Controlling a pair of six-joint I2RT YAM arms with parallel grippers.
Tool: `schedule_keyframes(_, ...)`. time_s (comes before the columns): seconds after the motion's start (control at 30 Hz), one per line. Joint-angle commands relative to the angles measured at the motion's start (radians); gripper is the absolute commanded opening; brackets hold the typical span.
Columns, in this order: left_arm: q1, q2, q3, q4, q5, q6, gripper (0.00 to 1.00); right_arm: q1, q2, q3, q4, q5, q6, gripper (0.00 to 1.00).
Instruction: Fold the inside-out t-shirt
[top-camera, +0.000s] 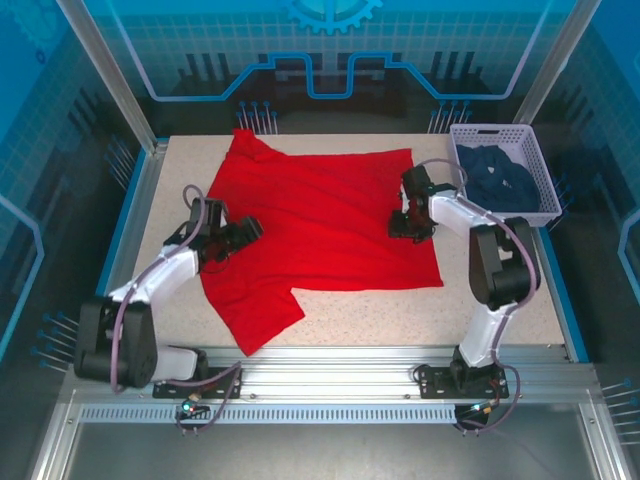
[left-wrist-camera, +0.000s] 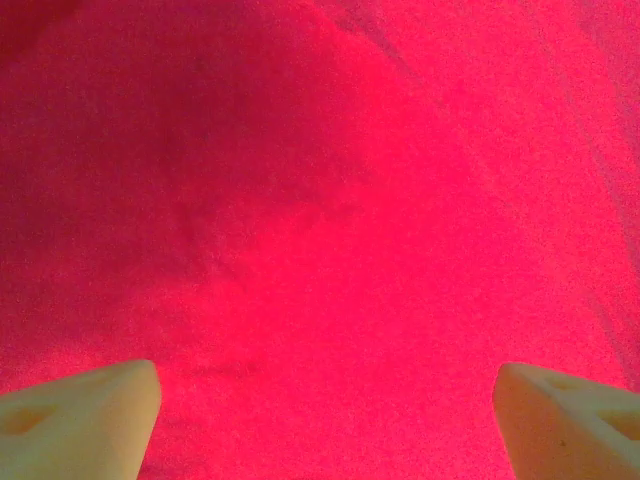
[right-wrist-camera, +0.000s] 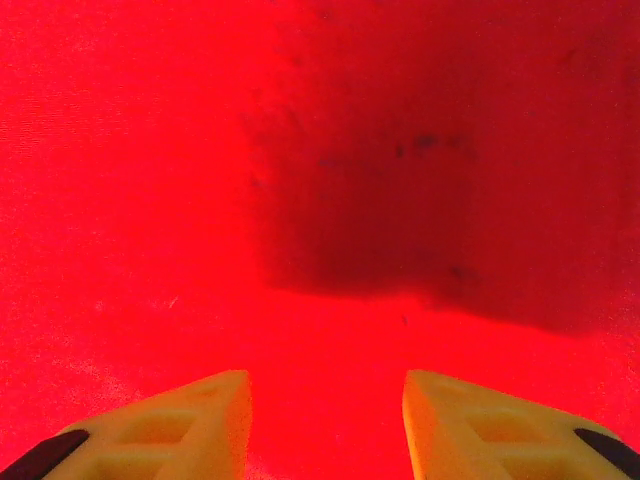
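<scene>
Alu rail (top-camera: 330, 362), speckled table (top-camera: 500, 320), red t-shirt (top-camera: 320, 225) spread, L gripper (left-wrist-camera: 325, 372) wide, R gripper (right-wrist-camera: 325, 378) part-open, blue walls (top-camera: 40, 120).

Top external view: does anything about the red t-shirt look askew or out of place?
Yes, slightly. The red t-shirt lies spread but crooked on the table: its edges run slanted to the table's sides, one flap sticks out toward the near edge, and its far-left corner is bunched. No damage shows.

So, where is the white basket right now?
In the top view, the white basket sits on the table, far right corner, beside the red t-shirt.
</scene>
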Motion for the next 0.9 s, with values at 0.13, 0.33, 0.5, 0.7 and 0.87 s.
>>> schedule_keyframes(0.13, 0.104, 0.266, 0.251, 0.059, 0.029, 0.037, 0.87, -0.063, 0.107, 0.052, -0.11, 0.013, -0.034, 0.4)
schedule_keyframes(0.33, 0.138, 0.466, 0.417, 0.016, 0.038, 0.043, 0.87, -0.127, 0.097, 0.0, -0.121, 0.038, -0.028, 0.27)
schedule_keyframes(0.5, 0.127, 0.535, 0.46, -0.022, 0.095, 0.046, 0.86, -0.198, 0.068, -0.053, -0.109, 0.045, -0.017, 0.26)
schedule_keyframes(0.7, 0.091, 0.49, 0.384, -0.005, 0.13, 0.053, 0.87, -0.212, 0.028, -0.053, -0.087, 0.052, -0.013, 0.25)
schedule_keyframes(0.87, 0.095, 0.493, 0.436, -0.028, 0.071, 0.091, 0.87, -0.161, 0.009, 0.005, -0.09, 0.064, -0.027, 0.28)
